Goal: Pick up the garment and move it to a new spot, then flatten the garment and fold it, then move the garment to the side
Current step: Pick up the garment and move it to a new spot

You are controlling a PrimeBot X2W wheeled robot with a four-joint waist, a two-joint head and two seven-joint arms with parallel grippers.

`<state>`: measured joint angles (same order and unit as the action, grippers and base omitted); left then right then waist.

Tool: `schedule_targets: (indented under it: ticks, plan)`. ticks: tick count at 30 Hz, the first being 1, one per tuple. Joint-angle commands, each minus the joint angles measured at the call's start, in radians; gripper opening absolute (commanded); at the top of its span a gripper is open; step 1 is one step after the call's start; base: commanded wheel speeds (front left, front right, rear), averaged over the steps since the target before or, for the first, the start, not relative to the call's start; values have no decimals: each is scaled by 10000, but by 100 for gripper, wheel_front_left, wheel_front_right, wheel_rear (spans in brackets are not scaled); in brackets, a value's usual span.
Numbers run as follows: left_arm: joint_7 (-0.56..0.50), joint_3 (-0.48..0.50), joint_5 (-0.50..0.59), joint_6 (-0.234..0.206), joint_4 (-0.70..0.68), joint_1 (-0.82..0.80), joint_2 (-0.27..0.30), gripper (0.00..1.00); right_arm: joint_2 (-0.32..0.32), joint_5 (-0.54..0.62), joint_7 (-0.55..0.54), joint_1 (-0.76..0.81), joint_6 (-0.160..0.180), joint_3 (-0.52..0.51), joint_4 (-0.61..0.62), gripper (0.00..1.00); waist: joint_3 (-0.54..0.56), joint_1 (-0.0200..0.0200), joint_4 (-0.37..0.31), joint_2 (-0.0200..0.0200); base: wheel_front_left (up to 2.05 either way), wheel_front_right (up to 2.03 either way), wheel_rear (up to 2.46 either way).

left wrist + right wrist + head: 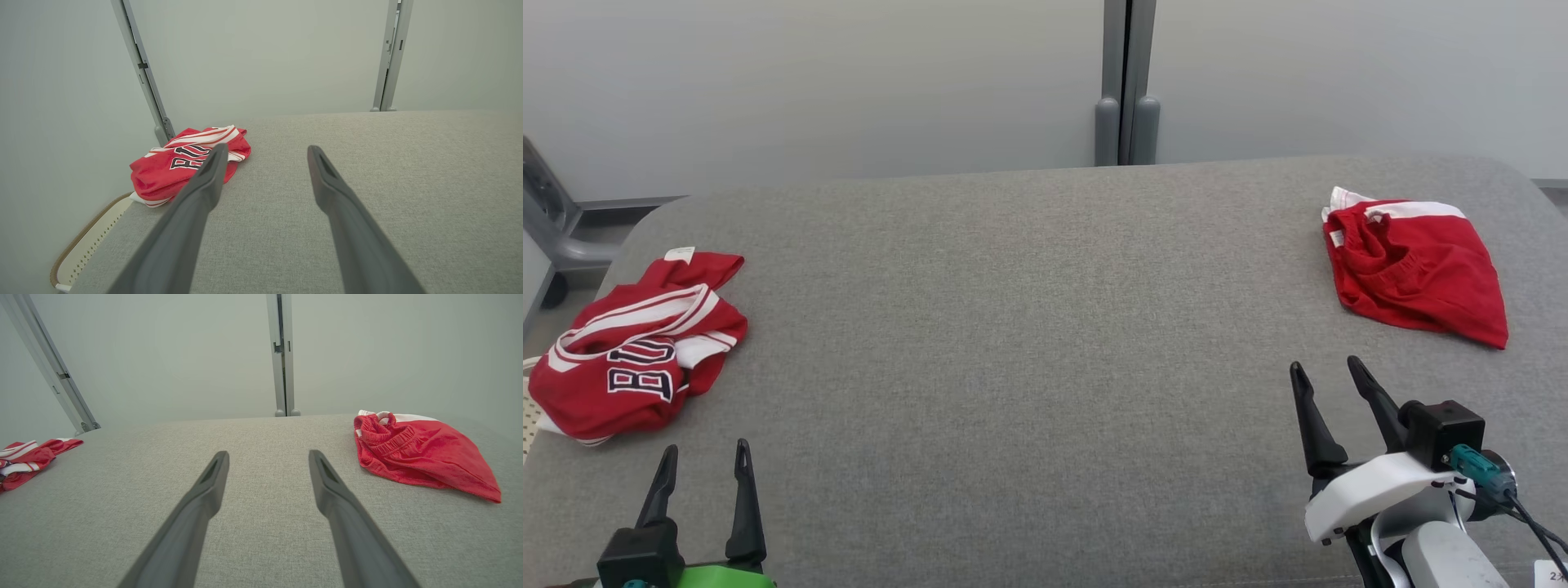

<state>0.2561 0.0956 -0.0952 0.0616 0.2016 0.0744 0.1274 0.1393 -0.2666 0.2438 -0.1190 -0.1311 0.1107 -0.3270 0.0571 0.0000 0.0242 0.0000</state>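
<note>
We saw a grey fabric-covered surface [1029, 343] bearing a crumpled red jersey [629, 359] at its left edge and bunched red shorts [1417, 273] at the far right, well apart.

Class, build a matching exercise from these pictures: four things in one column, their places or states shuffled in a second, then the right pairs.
Column A
1. lettered jersey
2. red shorts
3. left gripper
4. grey post

Column B
a. stands behind the padded surface, near the middle
b. bunched at the far right
c. crumpled at the left edge
d. open, holding nothing

Pairs: 1-c, 2-b, 3-d, 4-a
</note>
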Motion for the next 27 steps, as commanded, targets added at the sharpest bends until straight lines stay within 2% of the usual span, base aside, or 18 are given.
schedule_targets:
  ticks: [1,27]
  plan:
    - [0,17,-7,-101,-58,30,58,100,-1,-46,-12,109,7,11,-34,100,11,0,161,0,0,0,0]
    - [-248,5,-126,-400,-348,464,383,100,-84,-230,38,253,7,346,-339,100,318,0,3031,0,0,0,0]
